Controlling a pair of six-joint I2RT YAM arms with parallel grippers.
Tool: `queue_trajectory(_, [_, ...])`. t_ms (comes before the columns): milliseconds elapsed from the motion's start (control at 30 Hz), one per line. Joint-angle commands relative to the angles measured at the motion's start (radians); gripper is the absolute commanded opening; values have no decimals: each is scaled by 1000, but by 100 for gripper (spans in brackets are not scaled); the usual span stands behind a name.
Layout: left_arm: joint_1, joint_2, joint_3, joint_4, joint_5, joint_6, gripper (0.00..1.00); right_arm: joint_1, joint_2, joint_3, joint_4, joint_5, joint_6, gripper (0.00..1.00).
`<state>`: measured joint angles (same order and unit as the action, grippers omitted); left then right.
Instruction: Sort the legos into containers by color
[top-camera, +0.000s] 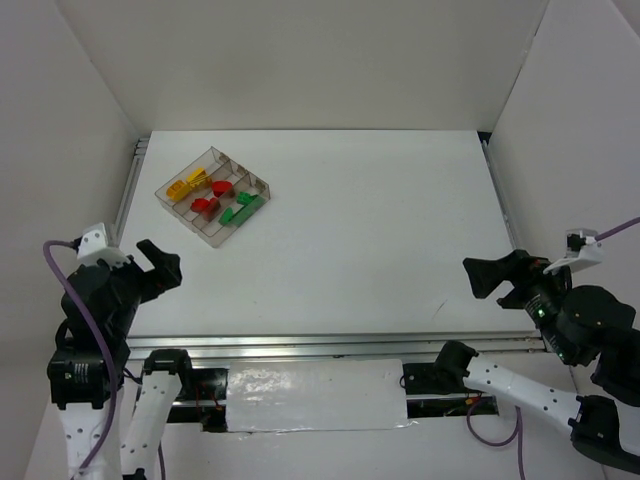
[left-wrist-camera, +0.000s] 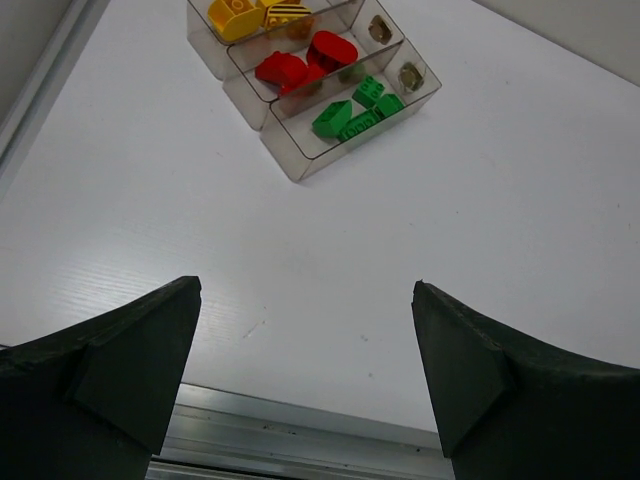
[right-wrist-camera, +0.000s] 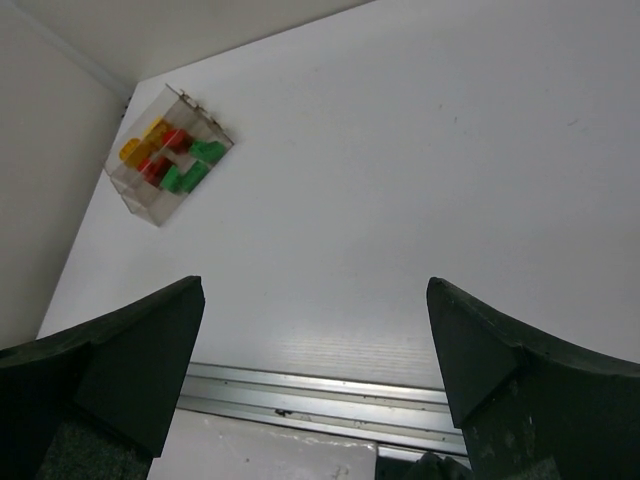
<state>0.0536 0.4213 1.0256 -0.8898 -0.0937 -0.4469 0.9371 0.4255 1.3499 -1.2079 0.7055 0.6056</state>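
Red, yellow, green plastic bricks sit colour-sorted in clear three-compartment tray, upper left; sorting looks done, so left gripper, right gripper idle, fingers spread.

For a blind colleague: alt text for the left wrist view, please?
A clear three-slot tray lies on a white table, yellow bricks, red bricks and green bricks each in their own slot. The left pincer, open and empty, frames the bottom edge.
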Motion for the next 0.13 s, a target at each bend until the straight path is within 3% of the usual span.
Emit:
queue_trajectory(0, [-9, 22, 1, 21, 41, 14, 99, 2, -11, -12, -24, 48, 28, 100])
queue_trajectory(100, [-14, 39, 1, 29, 54, 17, 100, 2, -21, -32, -9, 60, 28, 100])
